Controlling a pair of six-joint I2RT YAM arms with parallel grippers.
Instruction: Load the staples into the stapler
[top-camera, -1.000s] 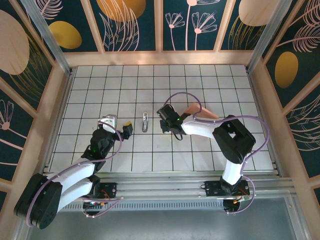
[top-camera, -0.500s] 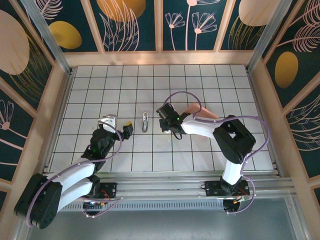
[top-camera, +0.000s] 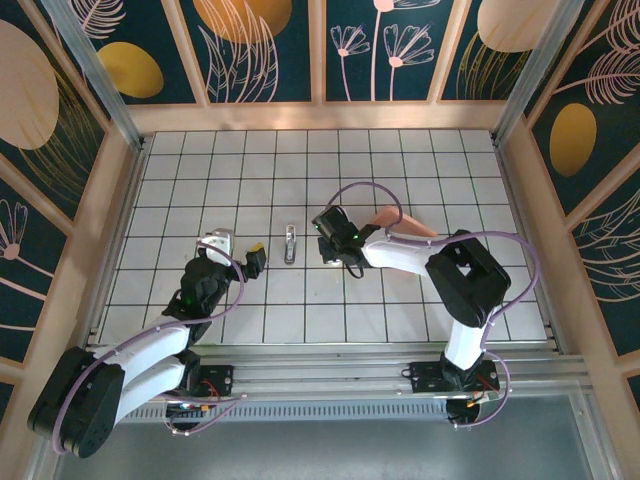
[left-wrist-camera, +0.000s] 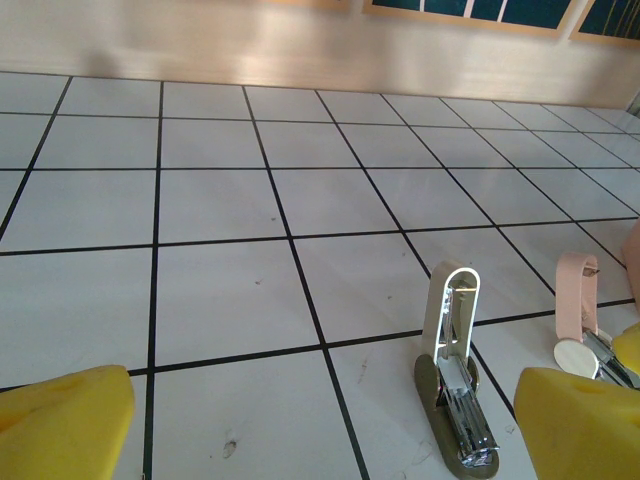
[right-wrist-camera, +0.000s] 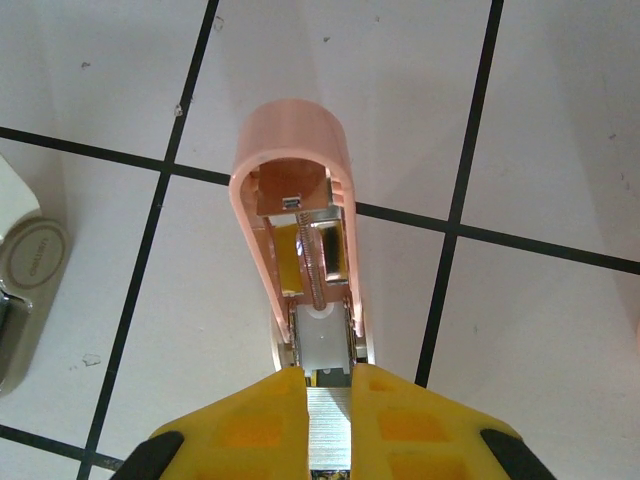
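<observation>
Partway: right claw (right-wrist-camera: 329, 388) clamped on the staples (right-wrist-camera: 329, 437), poised at the rail of an open pink stapler (right-wrist-camera: 298, 190), nothing slid in yet. Left claw (left-wrist-camera: 320, 440) spread wide near the open pale stapler (left-wrist-camera: 455, 390) on the desk (left-wrist-camera: 220, 300).

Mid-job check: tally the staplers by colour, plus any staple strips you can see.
White stapler: 1
Pink stapler: 1
Staple strip, pinched between the right fingers: 1
Total: 3
</observation>
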